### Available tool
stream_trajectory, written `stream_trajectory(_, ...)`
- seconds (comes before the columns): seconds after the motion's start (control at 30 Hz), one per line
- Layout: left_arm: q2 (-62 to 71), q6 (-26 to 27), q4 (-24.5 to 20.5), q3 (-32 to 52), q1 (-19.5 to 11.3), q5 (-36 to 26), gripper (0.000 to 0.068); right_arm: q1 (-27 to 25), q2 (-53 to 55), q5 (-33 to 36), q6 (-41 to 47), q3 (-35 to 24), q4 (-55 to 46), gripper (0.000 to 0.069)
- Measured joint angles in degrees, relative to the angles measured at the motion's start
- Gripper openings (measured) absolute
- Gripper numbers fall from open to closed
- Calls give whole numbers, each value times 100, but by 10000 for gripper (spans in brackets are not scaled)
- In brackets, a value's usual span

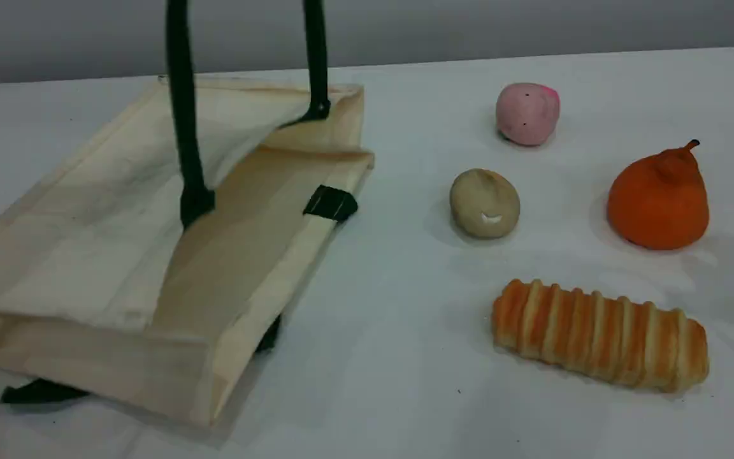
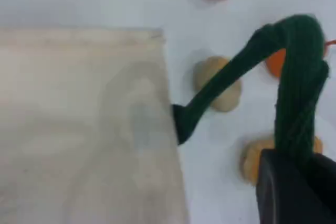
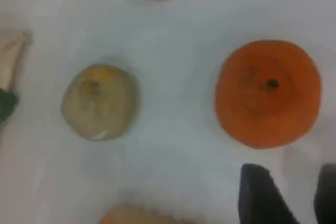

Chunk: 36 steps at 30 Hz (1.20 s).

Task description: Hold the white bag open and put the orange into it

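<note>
The white bag (image 1: 118, 255) lies on its side at the table's left, mouth toward the middle. One dark green handle (image 1: 182, 127) is pulled straight up out of the top of the scene view, lifting the upper side of the bag. In the left wrist view that handle (image 2: 299, 93) runs into my left gripper (image 2: 296, 174), which is shut on it. The orange (image 1: 658, 201) stands on the table at the right, stem up. My right gripper (image 3: 294, 198) hangs above the table just beside the orange (image 3: 268, 93), open, with nothing between its fingertips (image 3: 260, 198).
A beige ball (image 1: 484, 203) sits between the bag and the orange. A pink ball (image 1: 527, 113) lies further back, and a striped bread loaf (image 1: 599, 335) lies toward the front right. A second green handle (image 1: 39, 391) pokes out under the bag.
</note>
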<state>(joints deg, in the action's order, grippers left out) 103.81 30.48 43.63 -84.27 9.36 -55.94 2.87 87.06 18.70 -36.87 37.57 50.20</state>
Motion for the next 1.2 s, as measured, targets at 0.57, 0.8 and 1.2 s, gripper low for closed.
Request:
stream_trajectory(0.57, 0, -513, -144, -1147, 583, -1077, 74, 4, 181, -345, -586, 0, 515, 246)
stream_trajectory(0.8, -26, -795, -647, -1136, 792, -1311, 74, 4, 199, -340, -707, 0, 542, 246)
stream_trajectory(1.2, -636, -1007, -1081, -1137, 789, -1363, 74, 4, 687, -294, -1284, 0, 1222, 246)
